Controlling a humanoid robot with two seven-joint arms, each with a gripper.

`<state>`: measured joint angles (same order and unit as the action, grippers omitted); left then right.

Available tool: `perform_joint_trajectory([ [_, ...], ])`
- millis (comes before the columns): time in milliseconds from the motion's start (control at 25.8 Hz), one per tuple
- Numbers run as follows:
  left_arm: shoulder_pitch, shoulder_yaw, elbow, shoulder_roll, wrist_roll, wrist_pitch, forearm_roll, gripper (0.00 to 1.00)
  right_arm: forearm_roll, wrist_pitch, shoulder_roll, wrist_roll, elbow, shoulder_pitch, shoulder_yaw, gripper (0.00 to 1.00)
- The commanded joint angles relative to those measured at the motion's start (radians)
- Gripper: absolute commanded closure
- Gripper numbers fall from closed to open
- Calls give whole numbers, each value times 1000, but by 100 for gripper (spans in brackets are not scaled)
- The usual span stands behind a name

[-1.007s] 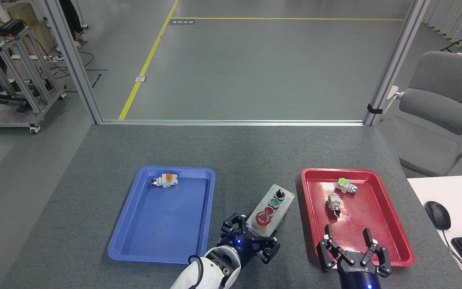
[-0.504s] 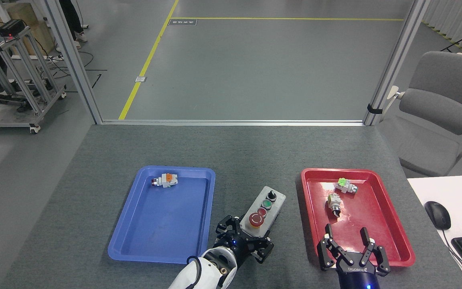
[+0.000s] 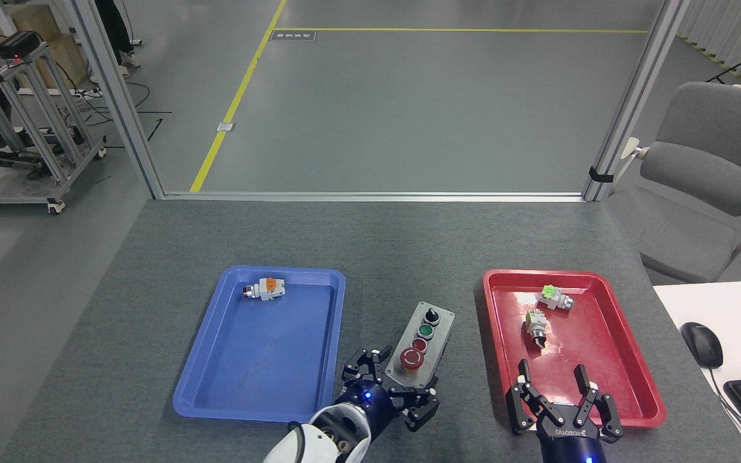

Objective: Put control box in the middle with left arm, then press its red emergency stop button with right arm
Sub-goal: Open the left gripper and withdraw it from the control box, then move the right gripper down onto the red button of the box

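Left gripper (image 3: 388, 390) grasping control box (image 3: 423, 339), near end hidden, right gripper (image 3: 561, 399) released, wrist cropped

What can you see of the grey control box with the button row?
The elongated light-grey control box with a black base lies on the dark-grey carpet-like tabletop between the blue tray and red tray, angled. Its top carries a black knob, green button, small red button and large red emergency stop button. The left gripper grips its near end.
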<state>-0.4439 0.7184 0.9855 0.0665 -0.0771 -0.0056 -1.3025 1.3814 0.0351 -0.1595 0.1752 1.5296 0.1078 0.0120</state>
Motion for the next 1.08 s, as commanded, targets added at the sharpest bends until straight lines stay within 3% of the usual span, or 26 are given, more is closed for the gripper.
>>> perform_joint_trajectory([
  [0,106,-73,245,-140,-6,-50,5,2,-1,-4,-2,-3,-5,0,0,20],
  [194,289,-254,501,-280,0,-185,26,2,7,-43,-6,-37,-5,-2,16,50],
  [349,419,-473,641,-287,7,-300,29,2,11,-57,-3,-46,-6,-5,39,74],
  [465,433,-606,653,-257,8,-304,29,2,34,-58,2,-69,-20,-8,63,97],
  [620,415,-703,637,-208,17,-277,29,2,34,-58,8,-71,-23,-17,98,100],
  [852,375,-708,630,-197,72,-163,29,2,42,-34,32,-72,-83,-86,186,100],
  [1046,320,-709,519,-198,77,-113,28,2,68,14,51,-72,-164,-166,269,100],
])
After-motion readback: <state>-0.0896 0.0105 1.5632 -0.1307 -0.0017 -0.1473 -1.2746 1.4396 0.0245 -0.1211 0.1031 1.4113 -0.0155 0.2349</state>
